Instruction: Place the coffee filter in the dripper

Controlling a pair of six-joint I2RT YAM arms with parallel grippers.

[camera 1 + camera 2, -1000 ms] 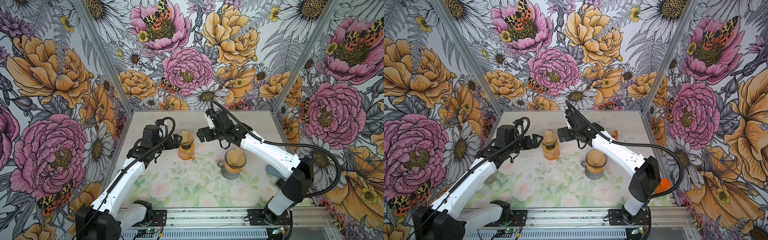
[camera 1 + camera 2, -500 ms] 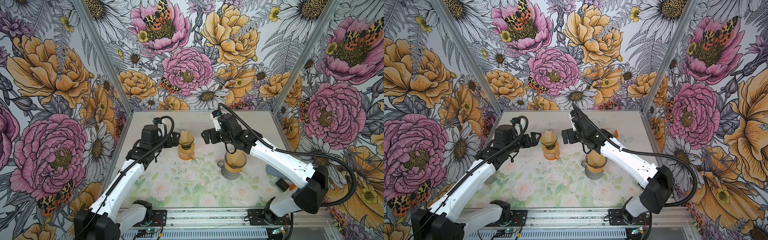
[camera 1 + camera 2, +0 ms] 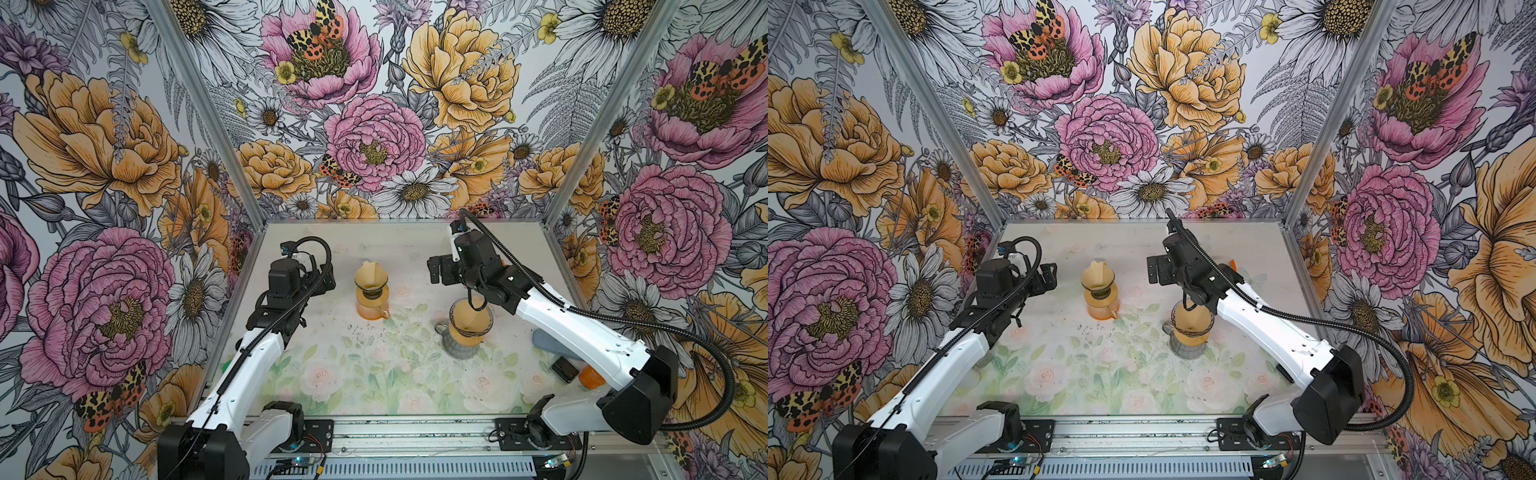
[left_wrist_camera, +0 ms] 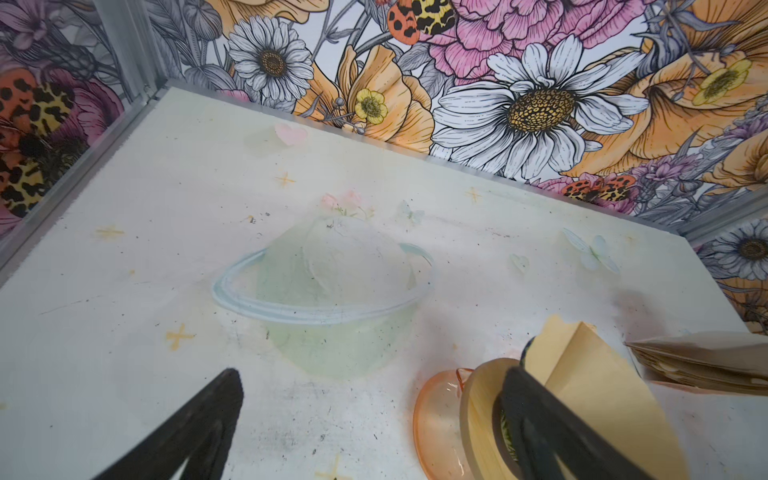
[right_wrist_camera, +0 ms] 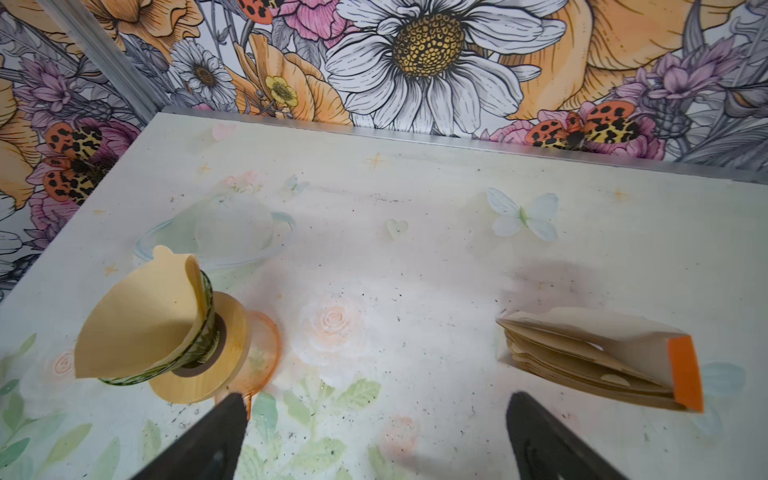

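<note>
Left claw [image 3: 327, 277]: jaws wide apart, nothing between them. Sits left of centre in both top views, tips pointing right at the dripper.
Right claw [image 3: 434, 270]: jaws wide apart, empty. Sits right of centre, tips pointing left.
Filter [image 3: 370, 272]: tan paper cone, already sitting in the mouth of the dripper [image 3: 371, 293]. Open end up, point down inside, small tab standing at the far rim.
Dripper: upright on an orange carafe [image 3: 372, 312], mid-tabletop [image 3: 374, 374], a little left of frame centre.
Key relation: the filter lies between the two claws, right of the left one and left of the right one. The left claw has drawn back a clear gap from it and the right claw is well apart, so the left arm is nearer.
Contact: in the left wrist view one finger [image 4: 548, 424] overlaps the dripper. It is not touching, only in front.
Long axis: vertical, in line with the dripper. In the right wrist view the paper stands well proud of the rim with one side flared, so it looks loosely seated.
Also present: second dripper [image 3: 467, 332] with its own paper, lower right of the first, under the right arm. The filter pack [image 5: 598, 357] lies flat with an orange end.
Step (judged): placement looks done or nearly so. What is left is a light press to seat the paper, or a clean pull-away.
Risk (judged): the paper is light, and a sideways brush from the near finger could tip the cone out or rock the carafe.
</note>
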